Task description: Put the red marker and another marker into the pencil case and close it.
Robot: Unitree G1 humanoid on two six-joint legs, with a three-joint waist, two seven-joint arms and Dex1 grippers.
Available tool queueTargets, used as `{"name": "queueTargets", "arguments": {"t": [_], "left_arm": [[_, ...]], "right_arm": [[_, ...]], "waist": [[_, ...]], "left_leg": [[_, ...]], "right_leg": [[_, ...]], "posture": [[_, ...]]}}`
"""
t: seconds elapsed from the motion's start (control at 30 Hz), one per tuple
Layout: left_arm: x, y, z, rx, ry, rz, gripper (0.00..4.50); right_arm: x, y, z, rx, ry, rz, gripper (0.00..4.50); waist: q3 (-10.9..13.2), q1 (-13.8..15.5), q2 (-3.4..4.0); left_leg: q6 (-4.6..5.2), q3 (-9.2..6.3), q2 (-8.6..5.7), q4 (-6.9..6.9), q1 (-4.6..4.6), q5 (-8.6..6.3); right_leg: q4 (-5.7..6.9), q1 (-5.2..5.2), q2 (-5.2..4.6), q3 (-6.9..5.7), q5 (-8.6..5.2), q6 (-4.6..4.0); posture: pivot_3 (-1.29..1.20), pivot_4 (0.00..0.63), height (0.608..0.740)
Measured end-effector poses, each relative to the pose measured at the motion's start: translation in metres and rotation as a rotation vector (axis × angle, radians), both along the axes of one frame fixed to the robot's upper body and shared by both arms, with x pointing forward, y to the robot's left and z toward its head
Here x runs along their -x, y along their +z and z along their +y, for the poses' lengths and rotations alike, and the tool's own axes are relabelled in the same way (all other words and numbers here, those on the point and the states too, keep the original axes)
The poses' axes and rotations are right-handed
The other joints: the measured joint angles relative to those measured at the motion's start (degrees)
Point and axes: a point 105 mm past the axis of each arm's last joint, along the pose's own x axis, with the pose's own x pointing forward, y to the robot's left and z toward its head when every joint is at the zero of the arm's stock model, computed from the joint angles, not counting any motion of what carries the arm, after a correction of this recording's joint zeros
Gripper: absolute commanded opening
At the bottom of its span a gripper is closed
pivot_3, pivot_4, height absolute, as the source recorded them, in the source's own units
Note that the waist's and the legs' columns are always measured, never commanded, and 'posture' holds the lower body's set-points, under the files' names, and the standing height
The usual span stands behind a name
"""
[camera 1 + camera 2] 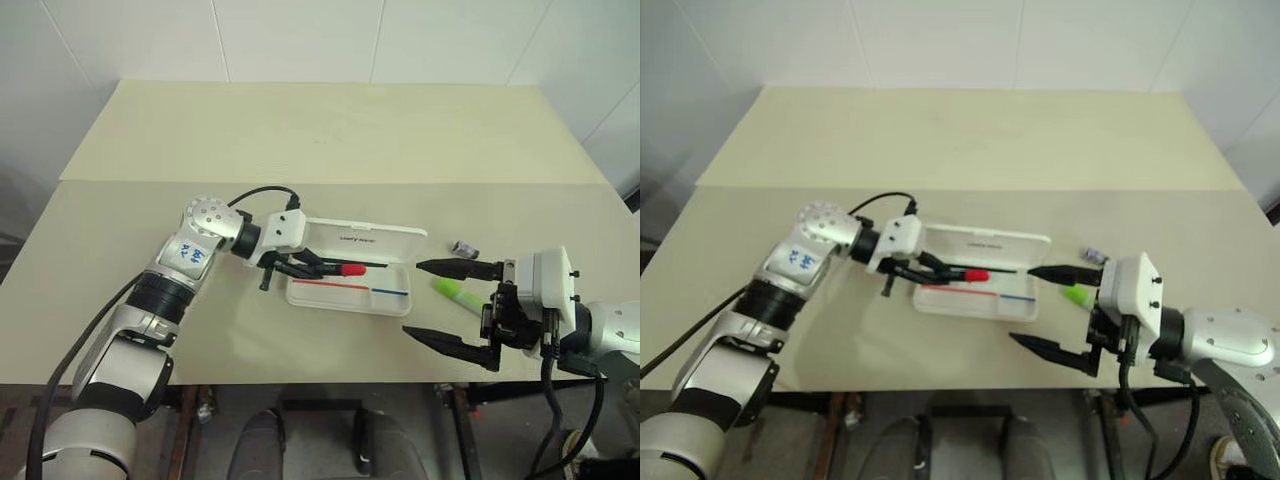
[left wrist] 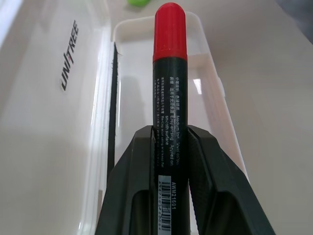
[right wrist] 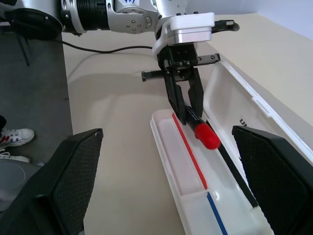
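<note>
My left tool [image 1: 318,268] grips the red marker [image 1: 345,270] by its barrel, cap leading, over the open pencil case [image 1: 395,300], positioned for release into the tray. My right tool [image 1: 432,302] stands released near the green highlighter [image 1: 455,295] on the worktop [image 1: 320,140]. A small grey stub [image 1: 463,247] lies just beyond; nothing obstructs the tray.

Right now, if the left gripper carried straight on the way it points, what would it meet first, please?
Probably the pencil case: the left gripper, shut on the red marker, aims down along the open tray, so the cap would likely touch its floor first, though depth is hard to judge.
</note>
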Motion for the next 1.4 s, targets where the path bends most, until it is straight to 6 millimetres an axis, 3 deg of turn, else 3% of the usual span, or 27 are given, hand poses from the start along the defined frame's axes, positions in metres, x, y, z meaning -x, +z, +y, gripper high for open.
{"name": "queueTargets", "arguments": {"t": [0.1,0.57,1.07,1.3,1.4], "left_arm": [[0.002,0.000,-0.010,0.010,-0.014,0.002,0.60],[0.003,0.000,-0.022,-0.003,-0.037,-0.064,0.60],[0.006,0.009,-0.015,-0.040,-0.080,-0.179,0.60],[-0.009,-0.002,-0.021,-0.038,-0.039,-0.227,0.60],[-0.019,0.002,-0.028,-0.036,-0.024,-0.271,0.60]], "right_arm": [[-0.001,0.001,0.000,-0.007,-0.008,-0.009,4.50],[-0.004,0.001,0.001,-0.023,-0.033,-0.014,4.50],[-0.003,0.002,0.004,-0.037,-0.038,-0.024,4.50],[-0.004,0.001,0.008,-0.050,-0.033,-0.021,4.50],[-0.005,0.002,0.008,-0.047,-0.038,-0.027,4.50]], "waist": [[0.00,0.62,0.00],[0.00,0.70,0.00],[0.00,0.60,0.00],[0.01,0.69,-0.01],[0.01,0.70,-0.01]], "left_leg": [[0.00,0.00,0.00,-0.02,0.00,0.00],[0.02,0.00,-0.01,-0.02,-0.03,-0.01],[0.02,0.00,0.00,-0.04,-0.03,-0.02],[0.03,0.00,-0.01,0.01,-0.05,-0.02],[0.03,0.00,-0.01,0.00,-0.06,-0.02]], "right_leg": [[0.00,-0.01,0.01,0.00,0.00,0.00],[-0.04,0.00,0.00,0.00,0.00,0.00],[-0.03,-0.02,0.01,0.01,0.01,0.01],[-0.04,-0.02,0.01,0.01,0.02,0.03],[-0.05,-0.03,0.01,0.00,0.04,0.08]], "posture": [[0.00,0.150,0.740],[0.00,0.150,0.740],[0.00,0.150,0.740],[0.00,0.150,0.740],[0.00,0.150,0.740]]}}
